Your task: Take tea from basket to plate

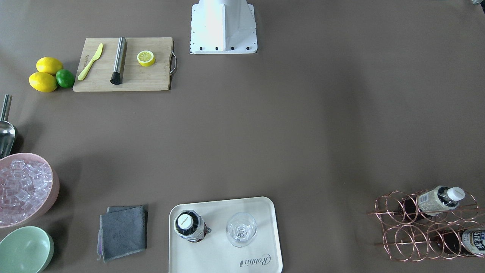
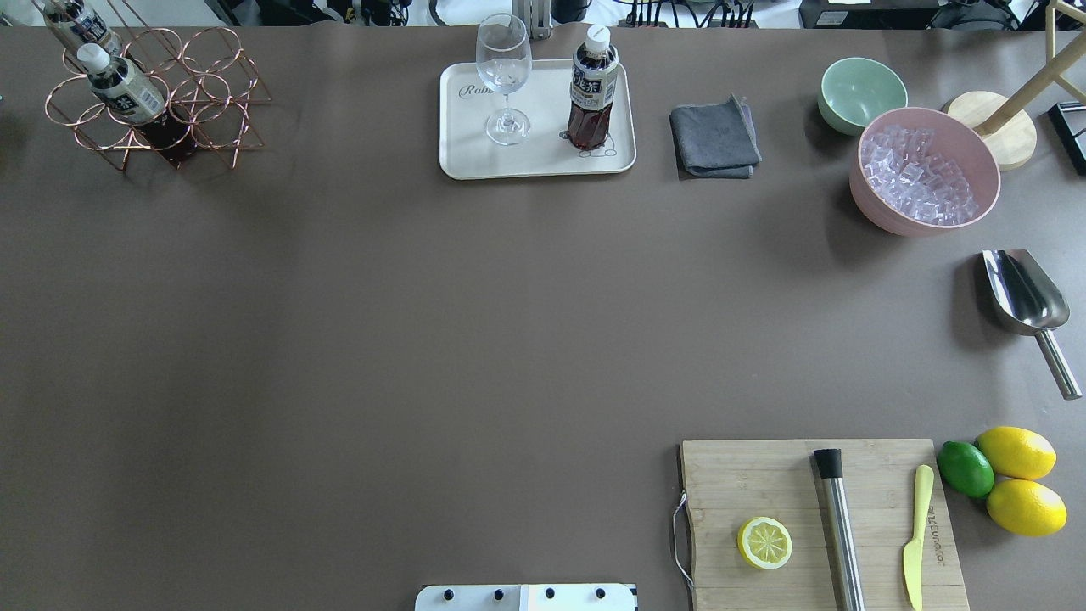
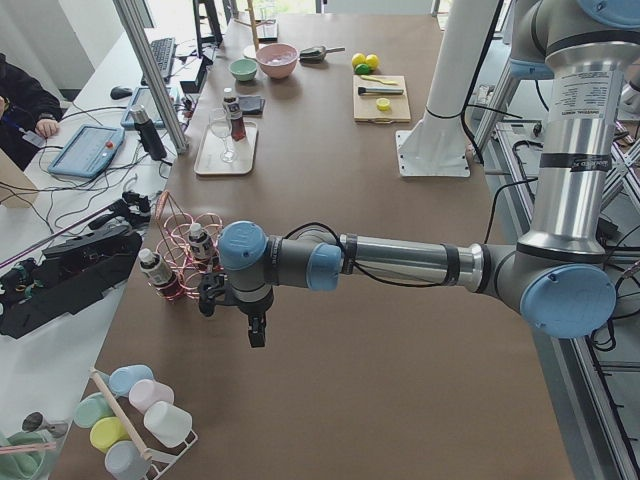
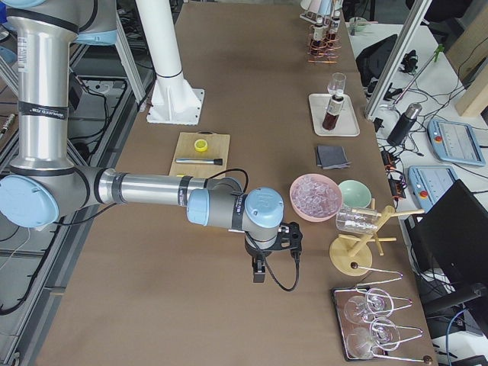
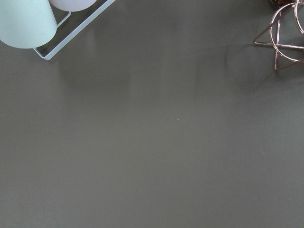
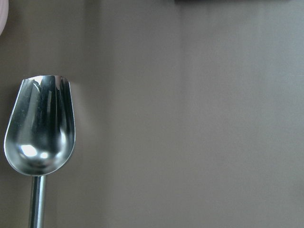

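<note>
Cream "Rabbit"-lettered plate (image 1: pixel 216 256) under one upright tea (image 1: pixel 188 226)

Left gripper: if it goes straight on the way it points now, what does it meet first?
Probably the bare table. The left gripper points straight down, and its wrist view shows only tabletop ahead. The basket and the cup rack sit off at the edges.

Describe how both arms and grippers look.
Both arms match: silver-grey tubes, light blue joint caps, black bands at the joints. The left arm has a thin black cable along its forearm and a printed label on its upper tube. The right arm has a looped black cable at the wrist. The left gripper and right gripper are small and black.
</note>
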